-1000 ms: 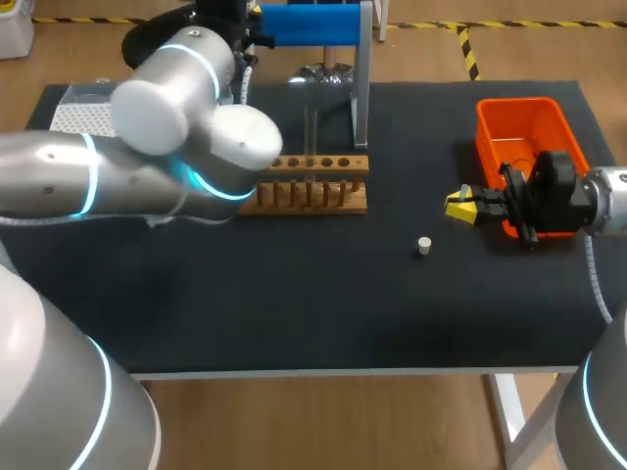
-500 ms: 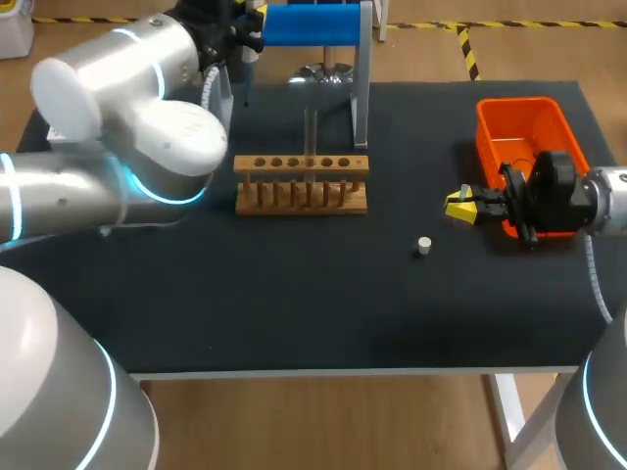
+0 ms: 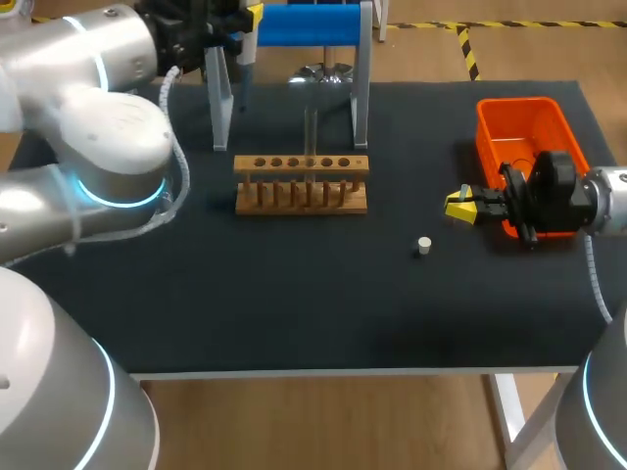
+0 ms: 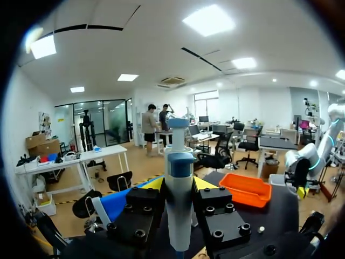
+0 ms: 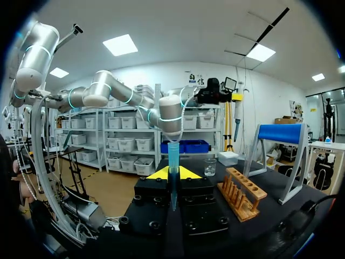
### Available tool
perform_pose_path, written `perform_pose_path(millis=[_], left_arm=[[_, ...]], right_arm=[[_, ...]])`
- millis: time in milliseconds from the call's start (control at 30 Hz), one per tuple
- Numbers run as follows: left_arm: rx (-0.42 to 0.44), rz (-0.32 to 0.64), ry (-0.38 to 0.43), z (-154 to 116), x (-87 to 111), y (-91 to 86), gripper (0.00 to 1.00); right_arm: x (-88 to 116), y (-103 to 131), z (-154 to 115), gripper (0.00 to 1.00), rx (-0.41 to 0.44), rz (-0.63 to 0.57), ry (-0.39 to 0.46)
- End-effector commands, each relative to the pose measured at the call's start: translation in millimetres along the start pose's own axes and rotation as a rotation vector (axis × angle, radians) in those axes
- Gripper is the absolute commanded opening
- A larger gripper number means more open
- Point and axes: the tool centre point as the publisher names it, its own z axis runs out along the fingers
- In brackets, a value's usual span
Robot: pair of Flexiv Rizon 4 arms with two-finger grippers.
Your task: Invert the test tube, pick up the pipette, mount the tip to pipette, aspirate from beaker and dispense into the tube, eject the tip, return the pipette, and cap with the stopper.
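My left gripper is at the table's back, by the left end of the blue pipette stand. In the left wrist view it is shut on a white and blue pipette that stands upright between its fingers. My right gripper hovers just left of the orange bin, shut on a clear bluish test tube. The wooden tube rack stands in the middle of the table. A small white stopper lies in front of the right gripper. To the left of the rack stands a glass beaker.
A metal stand rises behind the rack, under the blue pipette stand. My left arm's big silver links cover the table's left side, over the black mat.
My left arm has swung back and to the left, uncovering the rack and carrying the pipette to the stand's left end. The right arm and its tube have not moved.
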Motion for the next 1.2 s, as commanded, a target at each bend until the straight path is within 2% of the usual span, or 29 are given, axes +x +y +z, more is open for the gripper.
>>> perform_pose_path(millis=[33, 333, 467, 533, 667, 867, 1200], left_arm=[[0.018, 0.001, 0.25, -7, -3.5, 3.3, 0.0], [0.018, 0.001, 0.25, -7, -3.5, 3.3, 0.0], [0.063, 0.041, 0.428, -25, 3.6, -21.9, 0.0], [0.091, 0.047, 0.477, -33, 9.2, -30.6, 0.0], [0.114, 0.065, 0.559, -48, 24.3, -50.4, 0.0], [0.129, 0.092, 0.613, -63, 50.8, -71.8, 0.0], [0.154, 0.122, 0.697, -67, 118.8, -86.8, 0.0]], right_arm=[[1, 0, 0, 0.0, 0.001, -0.001, 0.0], [1, 0, 0, 0.0, 0.001, -0.001, 0.0], [1, 0, 0, 0.0, 0.001, -0.001, 0.0], [1, 0, 0, 0.0, 0.001, -0.001, 0.0], [1, 0, 0, 0.0, 0.001, -0.001, 0.0], [1, 0, 0, 0.0, 0.001, -0.001, 0.0], [1, 0, 0, 0.0, 0.001, -0.001, 0.0]])
